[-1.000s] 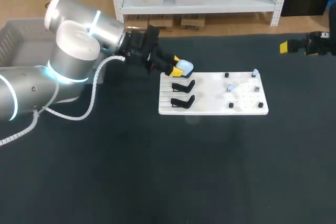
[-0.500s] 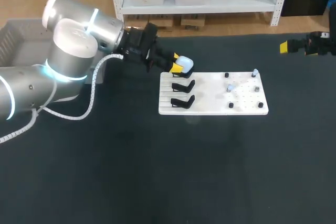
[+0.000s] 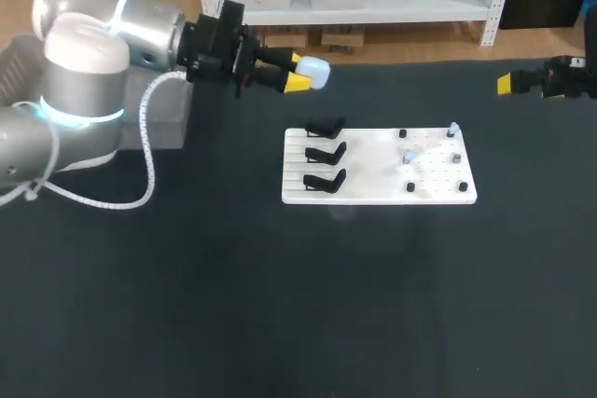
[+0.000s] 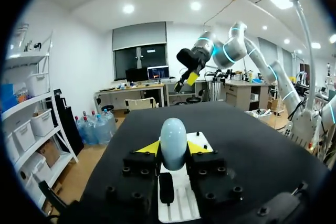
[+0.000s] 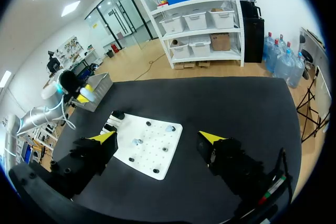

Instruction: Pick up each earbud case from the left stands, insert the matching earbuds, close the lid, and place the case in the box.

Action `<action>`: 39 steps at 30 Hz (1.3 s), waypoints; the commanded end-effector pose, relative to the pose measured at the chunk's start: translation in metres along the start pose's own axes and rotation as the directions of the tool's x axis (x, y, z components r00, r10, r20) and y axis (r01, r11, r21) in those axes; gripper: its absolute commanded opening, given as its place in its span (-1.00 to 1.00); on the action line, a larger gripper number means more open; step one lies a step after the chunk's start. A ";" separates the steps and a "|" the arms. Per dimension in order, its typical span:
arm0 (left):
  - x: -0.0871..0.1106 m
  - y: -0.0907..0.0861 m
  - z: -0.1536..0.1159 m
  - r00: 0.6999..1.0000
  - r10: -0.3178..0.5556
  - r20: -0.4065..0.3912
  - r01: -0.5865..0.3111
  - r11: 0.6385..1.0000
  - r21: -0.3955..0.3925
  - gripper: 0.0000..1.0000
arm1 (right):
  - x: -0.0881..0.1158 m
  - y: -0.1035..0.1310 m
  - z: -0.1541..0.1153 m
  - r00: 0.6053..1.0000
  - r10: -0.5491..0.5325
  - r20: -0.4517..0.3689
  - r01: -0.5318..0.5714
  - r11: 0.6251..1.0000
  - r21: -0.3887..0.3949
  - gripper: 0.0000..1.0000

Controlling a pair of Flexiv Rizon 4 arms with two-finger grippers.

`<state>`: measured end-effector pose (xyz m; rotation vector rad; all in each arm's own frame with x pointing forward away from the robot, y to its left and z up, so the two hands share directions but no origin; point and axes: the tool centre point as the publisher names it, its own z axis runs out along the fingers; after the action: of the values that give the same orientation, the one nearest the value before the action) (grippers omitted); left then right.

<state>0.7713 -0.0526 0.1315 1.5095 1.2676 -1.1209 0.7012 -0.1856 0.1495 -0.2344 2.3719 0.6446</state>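
Grips a pale blue earbud case [image 3: 315,72] from two sides between the yellow tips of the left gripper [image 3: 301,74]. Holds it in the air over the far part of the table [image 3: 280,305], apart from the white board [image 3: 373,184] and just beyond its far left corner.

Carries three black stands [image 3: 325,150] in a column down the board's left side, the far one nearest the case. Bears small earbuds on the board's right part: two pale ones [image 3: 453,128] and a few black ones [image 3: 410,187], too small to tell more. In the left wrist view, shows the case seated between both tips, with one stand and a strip of board under the gripper.

Has the right gripper [image 5: 157,139] well apart at the table's far right, fingers spread wide. Places the grey box [image 3: 17,58] at the far left, behind the left arm [image 3: 84,72], with open dark table between box and board.

Covers the table in plain dark cloth, with the far edge close behind the left gripper. Spreads a broad stretch of dark surface from the board to the near edge, and more to the board's right, out toward the right gripper.
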 end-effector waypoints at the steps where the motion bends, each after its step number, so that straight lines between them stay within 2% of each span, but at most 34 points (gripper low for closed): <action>1: -0.015 -0.032 -0.008 1.000 -0.011 0.013 0.012 0.990 -0.137 -1.00 | 0.000 0.000 0.000 1.000 0.000 0.000 0.000 1.000 0.000 1.00; 9: -0.030 -0.050 -0.011 0.996 -0.073 0.059 0.082 0.982 -0.169 -1.00 | 0.000 0.000 0.000 1.000 0.000 0.000 0.000 1.000 0.000 1.00; 17: -0.040 -0.066 -0.013 0.987 -0.114 0.112 0.131 0.979 -0.157 -1.00 | 0.000 0.000 0.000 1.000 0.000 0.000 0.000 1.000 0.000 1.00; 39: -0.040 -0.066 -0.013 0.987 -0.114 0.112 0.131 0.979 -0.157 -1.00 | 0.000 0.000 0.000 1.000 0.000 0.000 0.000 1.000 0.000 1.00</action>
<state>0.7077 -0.0410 0.1696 1.2690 1.3554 -1.1486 0.7012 -0.1856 0.1495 -0.2345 2.3719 0.6447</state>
